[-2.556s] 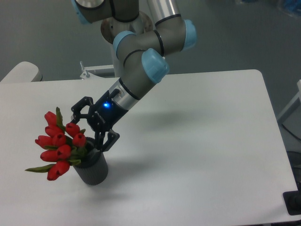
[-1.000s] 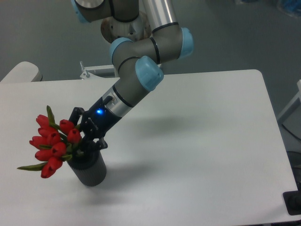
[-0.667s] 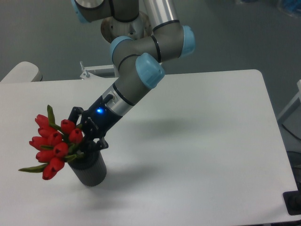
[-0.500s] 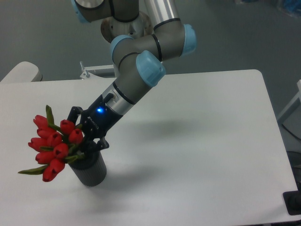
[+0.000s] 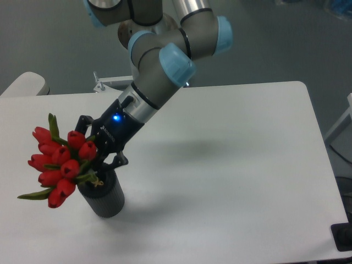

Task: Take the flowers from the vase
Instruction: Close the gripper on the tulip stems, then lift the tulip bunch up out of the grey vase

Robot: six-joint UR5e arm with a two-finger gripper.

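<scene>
The gripper (image 5: 98, 155) has its fingers closed narrowly on the stems of the flowers (image 5: 58, 166), just above the mouth of the vase (image 5: 103, 195). The red buds lean out toward nine o'clock from the vase, their stem ends right at its rim. The vase stands upright on the white table (image 5: 231, 165), at about seven o'clock from the table's middle.

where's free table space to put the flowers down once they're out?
The whole right half of the table is bare, from the vase across to the right edge, and so is the front strip right of the vase. The front left corner is crowded: the flowers, the vase and the gripper shut on the stems sit together there.
</scene>
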